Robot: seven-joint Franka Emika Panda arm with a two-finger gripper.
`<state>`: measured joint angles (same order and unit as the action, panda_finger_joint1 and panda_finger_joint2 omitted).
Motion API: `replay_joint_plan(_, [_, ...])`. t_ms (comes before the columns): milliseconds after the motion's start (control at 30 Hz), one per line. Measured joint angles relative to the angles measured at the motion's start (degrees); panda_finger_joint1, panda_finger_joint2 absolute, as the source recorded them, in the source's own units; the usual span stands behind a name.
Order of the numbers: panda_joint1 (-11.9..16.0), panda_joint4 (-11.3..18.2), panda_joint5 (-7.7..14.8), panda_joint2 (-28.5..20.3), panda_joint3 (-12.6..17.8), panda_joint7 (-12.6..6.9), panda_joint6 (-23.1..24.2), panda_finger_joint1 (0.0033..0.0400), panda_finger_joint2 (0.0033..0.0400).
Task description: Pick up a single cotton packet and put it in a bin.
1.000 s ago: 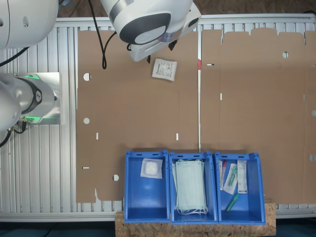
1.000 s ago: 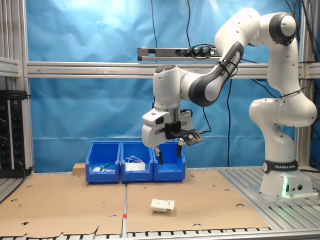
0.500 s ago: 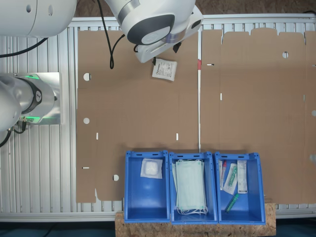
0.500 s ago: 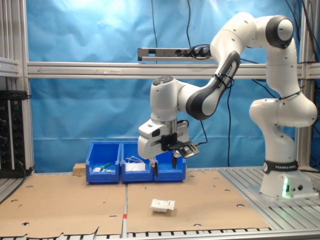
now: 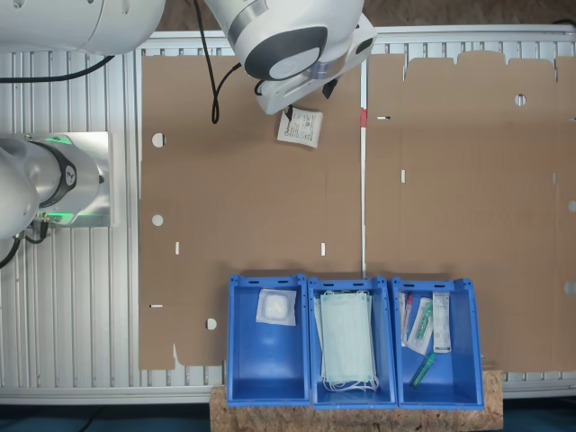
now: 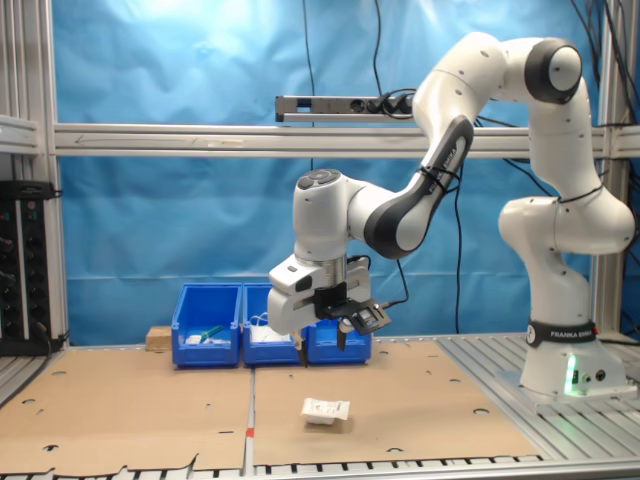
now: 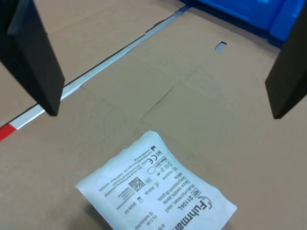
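Note:
The cotton packet [image 5: 301,127], flat and white with dark print, lies on the brown cardboard near the first exterior view's top; it also shows in the second exterior view [image 6: 326,410] and the wrist view [image 7: 156,191]. My gripper [image 6: 322,352] hangs open a short way above it and slightly behind. Its two dark fingers [image 7: 36,62] stand wide apart with bare cardboard between them. The bin [image 5: 267,360] is blue and sits at the first exterior view's bottom. It holds an unprinted square packet with a fluffy pad [image 5: 275,307].
Beside that bin stand two more blue bins: one with pale green masks [image 5: 349,340] and one with tubes and long packets [image 5: 427,328]. A metal strip with a red mark [image 5: 364,117] splits the cardboard. The arm's base [image 6: 565,370] stands at the second exterior view's right.
The gripper has come down toward the packet and shifted toward the second exterior view's left. The packet has not moved.

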<state>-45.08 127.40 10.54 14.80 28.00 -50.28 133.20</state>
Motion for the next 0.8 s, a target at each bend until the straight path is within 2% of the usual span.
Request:
replay_joint_plan(367, [0.0,-0.6,-2.3,2.9,-0.6,0.00,2.3,0.0400,0.0400])
replay_joint_plan(800, [0.0,-1.2,-3.0,7.1,-2.0,0.00,5.0,0.0400,0.0400])
